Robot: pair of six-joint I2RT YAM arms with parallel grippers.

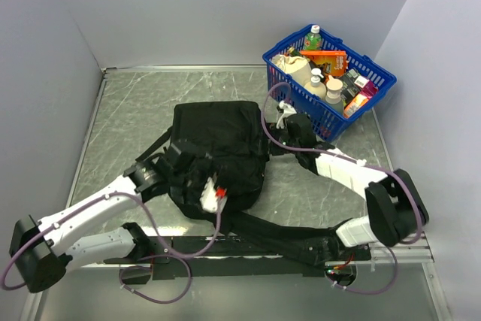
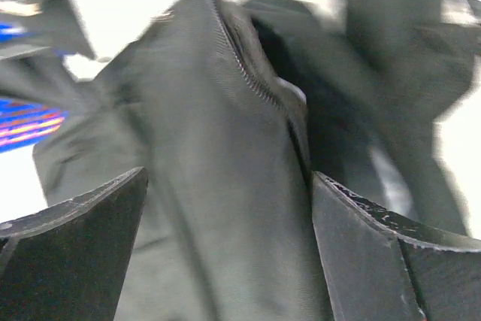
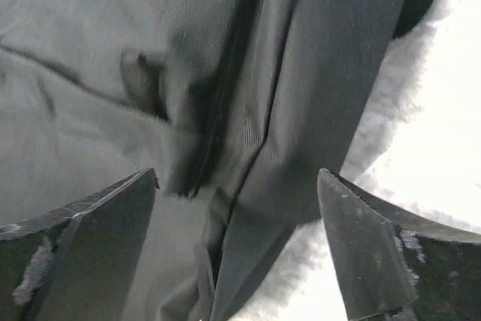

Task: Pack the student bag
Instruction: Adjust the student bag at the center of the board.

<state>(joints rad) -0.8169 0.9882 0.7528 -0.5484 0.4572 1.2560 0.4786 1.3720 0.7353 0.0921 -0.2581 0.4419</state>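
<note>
Roughly at the middle of the grey marbled desk (image 1: 128,110) lies the large soft black fabric backpack (image 1: 218,137), slumped flat, its long black straps (image 1: 285,234) trailing toward the near edge between the two arm bases. A small white piece of the left claw with a red spot (image 1: 213,195) shows over the backpack's near part. The left claw (image 1: 167,167) is over the middle of the backpack's near part and the right claw (image 1: 279,124) at its upper right corner, so the arms flank it from both sides. From the left wrist, the left claw (image 2: 228,174) is spread wide, and a raised fold of black cloth with a line of zipper teeth (image 2: 248,73) stands in the gap between its two dark fingers (image 2: 83,238); the view is blurred, and nothing is pinched. From the right wrist, the right claw (image 3: 237,174) is likewise spread wide, hanging over creased black fabric (image 3: 113,58) with a seam running down between the fingers (image 3: 376,253), the bright desk showing beyond the cloth's edge. At the far right corner, close to the backpack's body and near the right claw, stands a blue plastic mesh basket (image 1: 376,73) filled with bottles and small boxes.
</note>
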